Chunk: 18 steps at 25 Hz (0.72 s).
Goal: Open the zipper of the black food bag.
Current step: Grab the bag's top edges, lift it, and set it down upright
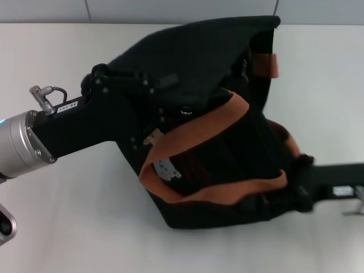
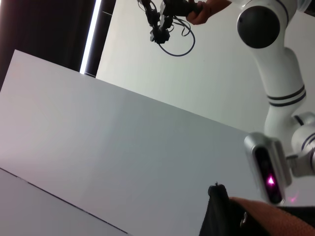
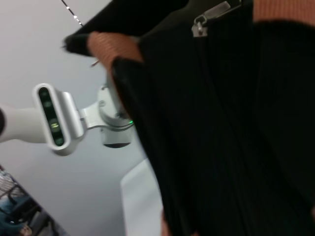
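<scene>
The left tool (image 1: 149, 111) comes in from the left of the head view on a thick black wrist behind a silver arm segment, and its front end is pressed into the left side of the black food bag (image 1: 199, 68). Its tips are lost against the black fabric, so I cannot tell whether they are spread, pressed together or pinching anything.

The black food bag lies slumped on its side across the middle of the white worktop (image 1: 68, 227), its top end toward the far edge and its bulk sagging toward the near right. One orange-brown strap (image 1: 193, 133) loops across the front of the bag, from the near-left corner up over its middle; the same strap (image 1: 239, 190) bends back at the left and runs along its lower side toward the right. A pale patch (image 1: 165, 169) shows just inside the left bend of the strap.

The zipper (image 3: 209, 17) is plain only in the right wrist view, where a small silver pull tab hangs at the top of the black fabric, beside an orange-brown band. In the head view a small metal glint (image 1: 186, 111) sits near the bag's middle, just right of the left tool; whether that is the pull I cannot tell.

The right tool (image 1: 301, 190) reaches in from the right edge and meets the bag's lower right corner, close to the lower end of the strap. Its tips are hidden against the bag, so its state cannot be told either.
</scene>
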Each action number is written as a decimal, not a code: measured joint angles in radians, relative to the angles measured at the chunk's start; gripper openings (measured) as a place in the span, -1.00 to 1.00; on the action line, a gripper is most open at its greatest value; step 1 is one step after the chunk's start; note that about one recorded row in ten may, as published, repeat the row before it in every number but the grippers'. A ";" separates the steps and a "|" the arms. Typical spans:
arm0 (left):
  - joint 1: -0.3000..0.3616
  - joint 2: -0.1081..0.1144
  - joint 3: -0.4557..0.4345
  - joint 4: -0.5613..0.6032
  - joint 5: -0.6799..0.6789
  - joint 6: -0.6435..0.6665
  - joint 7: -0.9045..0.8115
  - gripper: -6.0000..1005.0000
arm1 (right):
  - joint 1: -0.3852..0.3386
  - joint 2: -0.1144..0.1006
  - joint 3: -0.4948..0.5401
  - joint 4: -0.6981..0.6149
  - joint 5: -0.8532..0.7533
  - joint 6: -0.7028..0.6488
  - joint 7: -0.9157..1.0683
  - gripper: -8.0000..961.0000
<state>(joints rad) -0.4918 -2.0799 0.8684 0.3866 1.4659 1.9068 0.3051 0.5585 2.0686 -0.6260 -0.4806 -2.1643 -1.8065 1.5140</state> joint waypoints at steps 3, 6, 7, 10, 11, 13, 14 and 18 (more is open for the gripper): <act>-0.001 0.000 0.012 0.000 0.000 0.001 0.006 -0.79 | 0.058 0.010 -0.009 0.034 -0.003 0.066 0.014 0.65; -0.002 0.000 0.017 -0.002 -0.001 0.003 0.009 -0.79 | 0.105 0.013 -0.018 0.066 -0.001 0.111 0.012 0.65; -0.004 0.000 0.024 -0.006 -0.001 0.004 0.010 -0.79 | 0.114 0.014 -0.018 0.070 0.001 0.123 0.010 0.64; -0.006 0.000 0.049 -0.013 0.000 -0.004 0.011 -0.79 | 0.121 0.016 -0.014 0.076 0.005 0.160 0.005 0.64; -0.006 0.000 0.055 -0.020 0.002 -0.007 0.011 -0.79 | 0.119 0.016 -0.013 0.076 0.006 0.161 0.005 0.64; -0.006 0.000 0.055 -0.020 0.002 -0.007 0.011 -0.79 | 0.106 0.013 -0.010 0.073 0.007 0.141 0.004 0.64; -0.006 0.000 0.055 -0.020 0.002 -0.007 0.011 -0.79 | 0.092 0.011 -0.005 0.062 0.009 0.116 0.003 0.64; -0.007 0.000 0.057 -0.026 0.005 -0.021 0.012 -0.78 | 0.013 0.003 0.024 0.001 0.059 0.021 0.001 0.64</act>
<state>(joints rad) -0.4987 -2.0801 0.9254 0.3607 1.4712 1.8858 0.3174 0.5719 2.0715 -0.6020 -0.4797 -2.1057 -1.7852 1.5150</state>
